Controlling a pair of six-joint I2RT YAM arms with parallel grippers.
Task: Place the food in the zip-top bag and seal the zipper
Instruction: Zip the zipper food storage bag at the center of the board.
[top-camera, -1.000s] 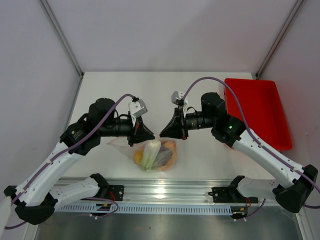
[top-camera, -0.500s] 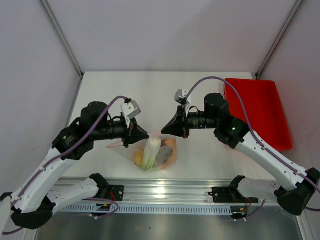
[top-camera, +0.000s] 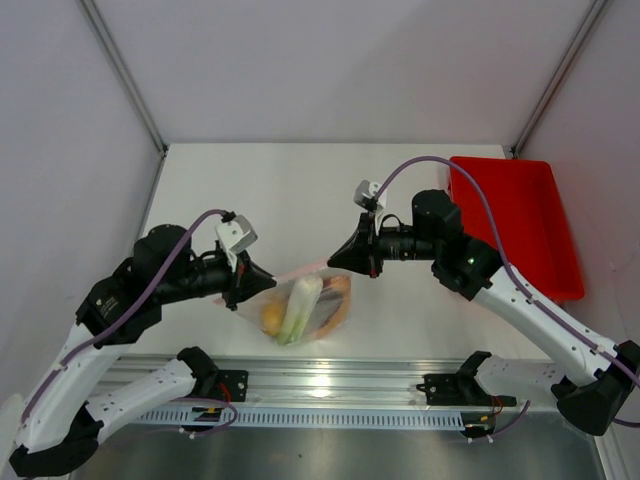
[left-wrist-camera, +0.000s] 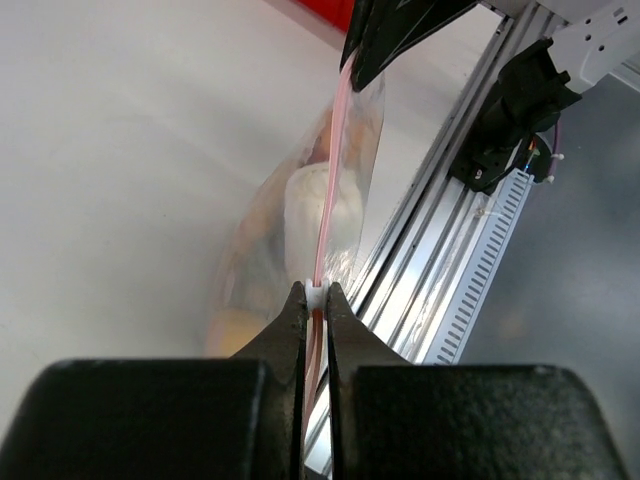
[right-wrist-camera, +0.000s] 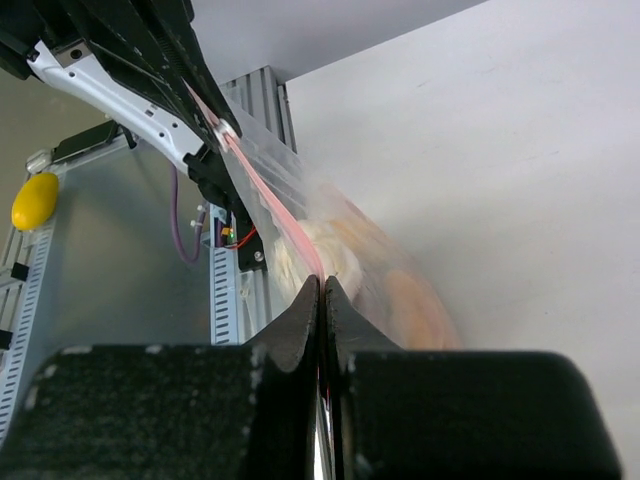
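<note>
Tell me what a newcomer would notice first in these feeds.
Near the table's front edge, the clear zip-top bag has its pink zipper stretched between the left end effector and the right end effector, both shut on that strip. Toy food shows through the plastic, including a leek and a lemon. A bright red tray sits at the table's right side.

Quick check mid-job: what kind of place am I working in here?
Probably a lab test booth, not a kitchen: plain white walls, a white table, and an aluminium mounting rail along the near edge.

The zipper (left-wrist-camera: 334, 165) is pink, the tray (top-camera: 512, 222) red.
</note>
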